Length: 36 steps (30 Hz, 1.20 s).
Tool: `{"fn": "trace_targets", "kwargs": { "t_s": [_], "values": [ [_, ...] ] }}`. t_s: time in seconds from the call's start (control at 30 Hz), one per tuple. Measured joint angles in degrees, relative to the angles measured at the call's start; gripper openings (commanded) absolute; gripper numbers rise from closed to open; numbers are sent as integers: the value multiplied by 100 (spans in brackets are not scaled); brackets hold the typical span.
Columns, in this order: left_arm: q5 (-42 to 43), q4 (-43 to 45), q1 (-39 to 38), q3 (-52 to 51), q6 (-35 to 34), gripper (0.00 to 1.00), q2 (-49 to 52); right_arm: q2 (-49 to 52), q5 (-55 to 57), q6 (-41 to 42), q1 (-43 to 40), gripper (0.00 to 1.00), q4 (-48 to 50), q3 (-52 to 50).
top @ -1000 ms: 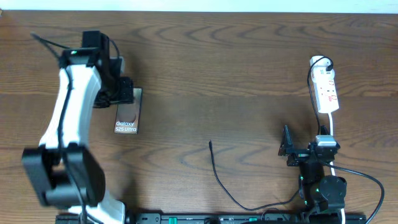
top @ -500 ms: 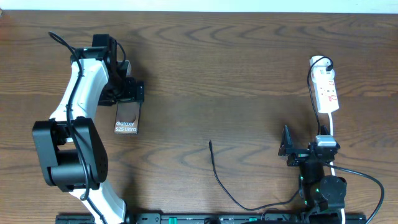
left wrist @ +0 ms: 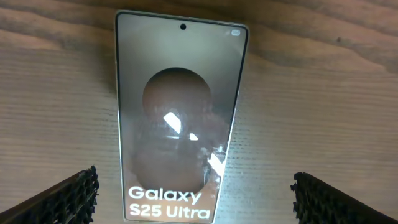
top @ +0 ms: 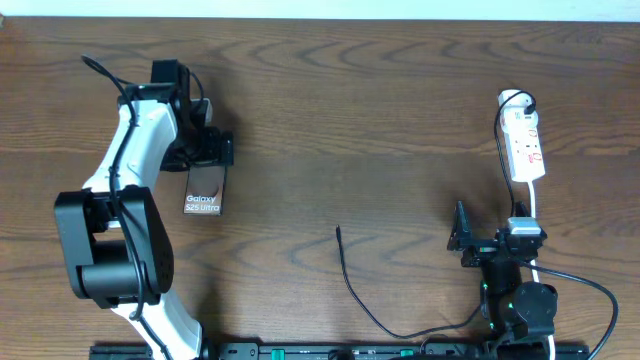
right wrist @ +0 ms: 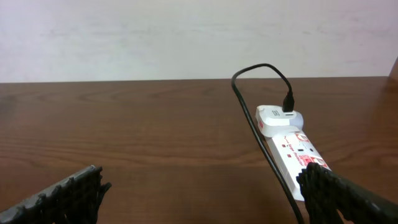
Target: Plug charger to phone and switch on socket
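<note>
The phone [top: 204, 190] lies flat at the left of the table, screen up, its "Galaxy S25 Ultra" lettering [left wrist: 171, 202] near my left fingers. My left gripper [top: 207, 152] hovers over the phone [left wrist: 180, 106], open wide, one finger [left wrist: 69, 198] on each side and clear of its edges. The charger's black cable [top: 352, 285] lies loose mid-table, its plug tip [top: 338, 231] pointing away and touching nothing. The white socket [top: 524, 145] with red switches lies far right. My right gripper [top: 492, 240] rests open and empty below it; the socket [right wrist: 292, 149] shows just past its right finger [right wrist: 348, 196].
A white adapter [right wrist: 277, 118] with a black lead [right wrist: 255, 118] sits in the socket's far end. The socket's white cord [top: 534, 205] runs down past my right arm. A pale wall [right wrist: 155, 37] stands behind the table's far edge.
My left gripper's jaws have spread wide above the phone, and the left arm has swung a little to the right. The phone, charger and right arm have not moved.
</note>
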Motion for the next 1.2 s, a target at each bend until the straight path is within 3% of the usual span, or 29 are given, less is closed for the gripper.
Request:
{"fn": "trace_targets", "kwargs": {
  "t_s": [1.2],
  "values": [
    [-264, 1058, 0, -857, 2, 98, 68, 0, 0, 0, 0, 99, 0, 0]
  ]
}}
